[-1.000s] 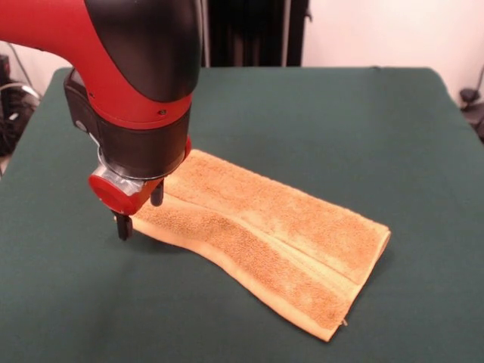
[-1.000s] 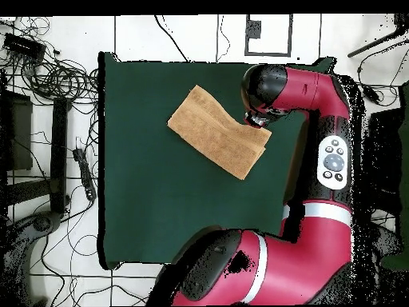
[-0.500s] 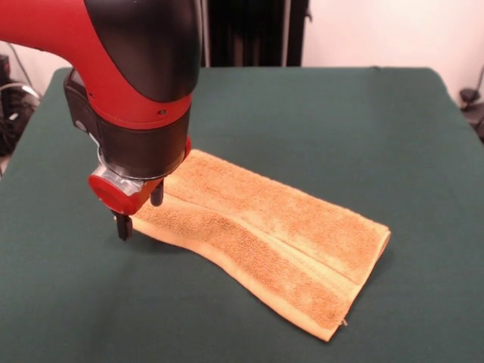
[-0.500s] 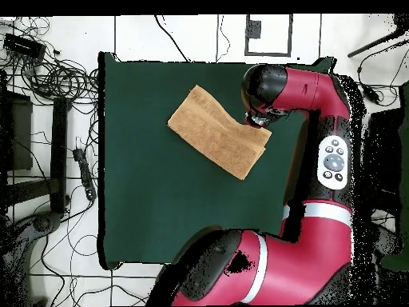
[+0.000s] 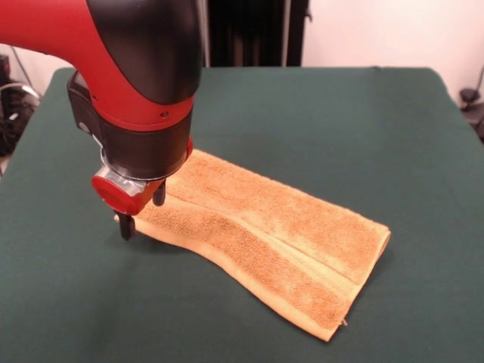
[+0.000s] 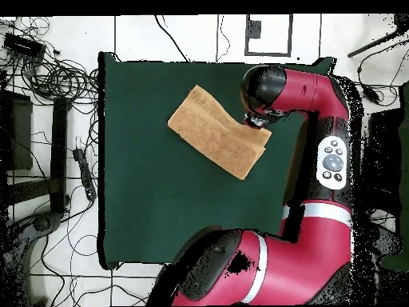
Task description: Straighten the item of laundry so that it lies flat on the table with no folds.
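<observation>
The towel lies folded over on itself on the green table, a long strip running from about 10 o'clock to 4 o'clock in the front view, a ridge down its length where one layer laps the other; in the overhead view the towel sits in the upper middle of the table, toward 12 o'clock from the cloth's centre; the gripper stands at the strip's 9 o'clock corner, its two dark fingers apart, one well above the table just outside the towel's edge and the other over the cloth behind it, so the claw straddles the corner without clamping it, as far as I can judge; from above the gripper is mostly hidden under the arm's black wrist; terry like this should be light, limp and a little grippy, so it will drape and drag rather than slide stiffly; the best hold is probably the top layer alone at that corner, pinched thin; catching both layers would merely tow the whole strip; a slow peel toward the open side should unfold it
</observation>
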You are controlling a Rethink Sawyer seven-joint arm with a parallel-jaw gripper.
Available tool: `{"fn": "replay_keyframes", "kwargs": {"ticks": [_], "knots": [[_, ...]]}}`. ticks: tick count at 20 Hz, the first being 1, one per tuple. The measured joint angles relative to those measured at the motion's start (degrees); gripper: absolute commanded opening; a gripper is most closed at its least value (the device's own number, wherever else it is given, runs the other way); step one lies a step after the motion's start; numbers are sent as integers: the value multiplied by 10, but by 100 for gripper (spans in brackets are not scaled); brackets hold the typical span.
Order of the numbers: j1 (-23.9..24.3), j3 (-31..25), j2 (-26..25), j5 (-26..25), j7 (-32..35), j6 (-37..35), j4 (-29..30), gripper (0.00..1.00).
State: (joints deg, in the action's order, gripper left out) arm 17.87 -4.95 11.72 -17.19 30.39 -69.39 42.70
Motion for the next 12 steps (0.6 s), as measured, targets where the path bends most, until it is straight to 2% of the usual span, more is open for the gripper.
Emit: {"fn": "replay_keyframes", "kwargs": {"ticks": [12], "knots": [[1, 0, 0, -1, 0, 3, 17, 100]]}}
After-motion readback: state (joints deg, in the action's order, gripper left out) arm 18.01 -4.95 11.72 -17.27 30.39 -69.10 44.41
